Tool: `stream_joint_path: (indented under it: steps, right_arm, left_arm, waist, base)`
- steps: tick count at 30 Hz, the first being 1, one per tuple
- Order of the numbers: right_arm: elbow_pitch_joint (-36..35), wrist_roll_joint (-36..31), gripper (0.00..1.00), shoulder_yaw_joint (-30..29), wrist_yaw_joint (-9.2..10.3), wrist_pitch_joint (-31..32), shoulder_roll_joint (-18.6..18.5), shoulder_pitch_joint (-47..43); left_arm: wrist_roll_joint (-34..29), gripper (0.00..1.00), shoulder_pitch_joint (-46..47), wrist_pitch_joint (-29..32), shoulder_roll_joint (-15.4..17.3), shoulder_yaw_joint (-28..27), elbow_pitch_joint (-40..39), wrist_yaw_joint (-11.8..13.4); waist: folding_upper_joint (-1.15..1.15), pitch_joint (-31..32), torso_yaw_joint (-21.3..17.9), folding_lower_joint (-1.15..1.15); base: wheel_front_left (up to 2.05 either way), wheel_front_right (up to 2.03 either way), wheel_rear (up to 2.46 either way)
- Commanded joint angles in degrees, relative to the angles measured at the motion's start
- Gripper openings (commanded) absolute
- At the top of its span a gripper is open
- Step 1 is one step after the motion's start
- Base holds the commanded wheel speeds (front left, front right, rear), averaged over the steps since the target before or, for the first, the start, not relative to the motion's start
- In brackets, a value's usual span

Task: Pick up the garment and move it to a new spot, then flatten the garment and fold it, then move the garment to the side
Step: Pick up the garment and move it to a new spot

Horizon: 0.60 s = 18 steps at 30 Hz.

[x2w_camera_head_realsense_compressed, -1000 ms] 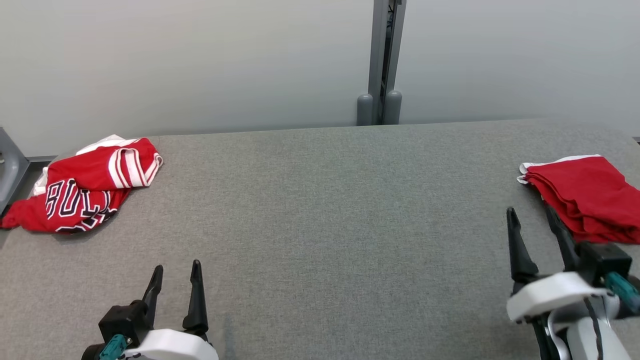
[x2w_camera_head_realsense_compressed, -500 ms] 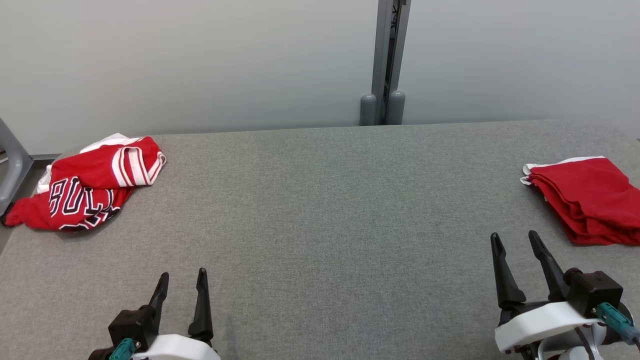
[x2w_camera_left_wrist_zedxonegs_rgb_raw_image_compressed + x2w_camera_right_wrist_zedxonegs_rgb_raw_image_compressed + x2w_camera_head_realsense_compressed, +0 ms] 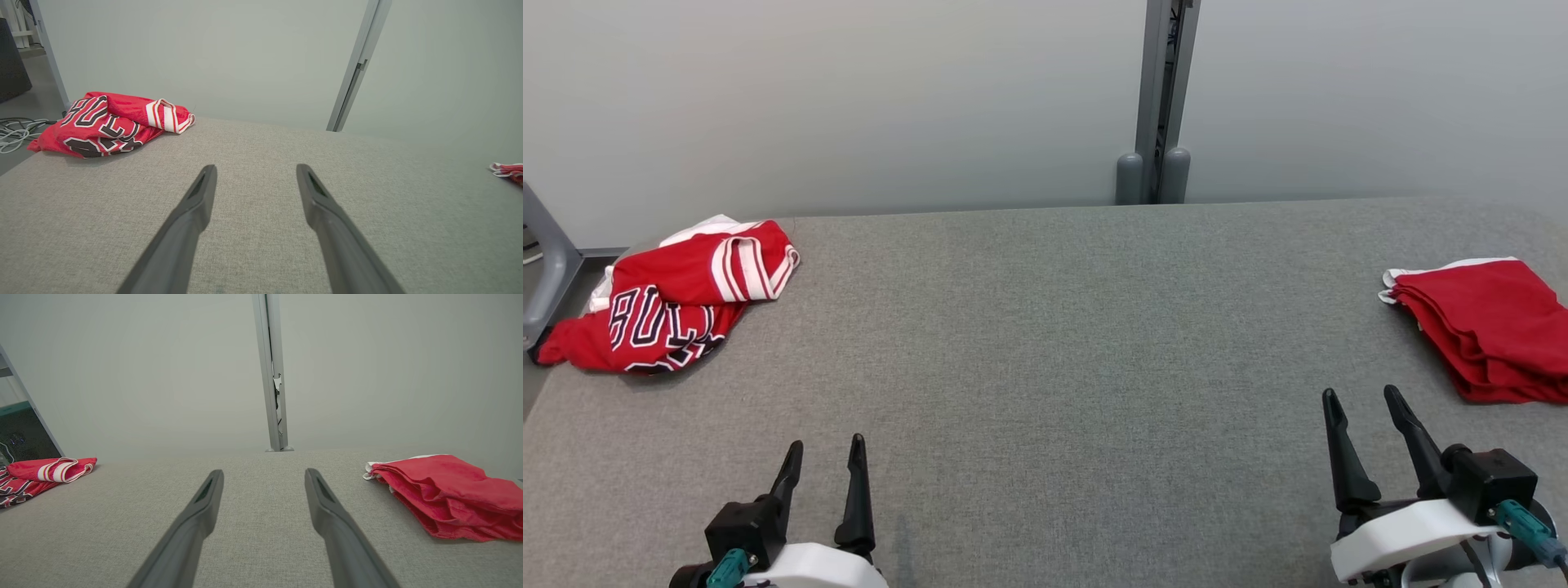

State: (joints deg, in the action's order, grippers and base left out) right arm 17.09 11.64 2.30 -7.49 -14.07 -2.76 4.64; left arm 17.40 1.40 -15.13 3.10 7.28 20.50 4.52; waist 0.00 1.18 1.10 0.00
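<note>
1. Head view:
   - Grey fabric table (image 3: 1045, 343) takes up most of the frame, with a pale wall behind it.
   - Grey post (image 3: 1164, 98) stands at top centre-right.
   - Crumpled jersey (image 3: 678, 306) lies at the left edge, mid-height, near the table's far left corner. It is red with white stripes and dark lettering, bunched up rather than flat.
   - Folded red garment (image 3: 1490, 327) lies at the right edge, mid-height. It is stacked in layers, a white hem shows at its top left, and the frame edge cuts it off.
   - Left gripper (image 3: 826, 443) is at lower left with its fingers spread. It holds nothing and sits well apart from the jersey.
   - Right gripper (image 3: 1360, 392) is at lower right, also spread wide and empty. Its tips are near the folded garment's lower left corner but not touching it.
2. Left wrist view:
   - Left gripper (image 3: 256, 167) rises from bottom centre, jaws wide, with bare table (image 3: 408, 204) between them.
   - Crumpled jersey (image 3: 110, 122) is at upper left, at the table's edge.
   - Pale cables (image 3: 16, 130) lie on the floor at far left.
   - A sliver of the folded red garment (image 3: 508, 170) shows at the right edge.
3. Right wrist view:
   - Right gripper (image 3: 264, 471) is at bottom centre, jaws wide and gripping nothing.
   - Folded red garment (image 3: 445, 490) lies on the table at right, clear of the fingers.
   - Crumpled jersey (image 3: 45, 473) is at the far left edge.
   - Post (image 3: 271, 375) is at top centre.
</note>
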Motion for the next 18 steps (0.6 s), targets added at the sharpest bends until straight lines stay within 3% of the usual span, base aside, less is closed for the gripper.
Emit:
stream_joint_path:
  steps: [1,10,17,18]
  right_arm:
    - [-0.46,0.03,1.0,-0.14,-0.01,0.19,-0.27,-0.44]
    - [-0.85,-0.06,1.0,-0.94,-0.01,0.21,-0.26,-1.09]
    - [-1.8,0.03,1.0,-1.59,-0.01,0.08,-0.24,-1.23]
    - [-2.1,0.09,1.0,-1.19,-0.01,0.18,-0.27,-0.69]
  left_arm:
    - [-0.36,1.0,0.65,0.0,0.18,-0.05,0.01,-0.24]
    - [-0.46,1.0,1.77,0.0,0.1,0.36,0.21,-0.44]
    - [-0.54,1.0,2.59,0.0,0.1,0.16,-0.17,-0.07]
    - [-0.59,1.0,2.6,0.0,0.13,-0.42,-0.37,0.05]
  waist:
    - [0.0,-0.01,0.11,0.0]
    - [0.0,0.05,3.35,0.0]
    - [0.0,-0.59,12.06,0.0]
    - [0.0,-0.89,14.95,0.0]
  base:
    - [0.0,0.0,0.0]
    - [0.0,0.0,0.0]
    - [0.0,0.0,0.0]
    - [0.0,0.0,0.0]
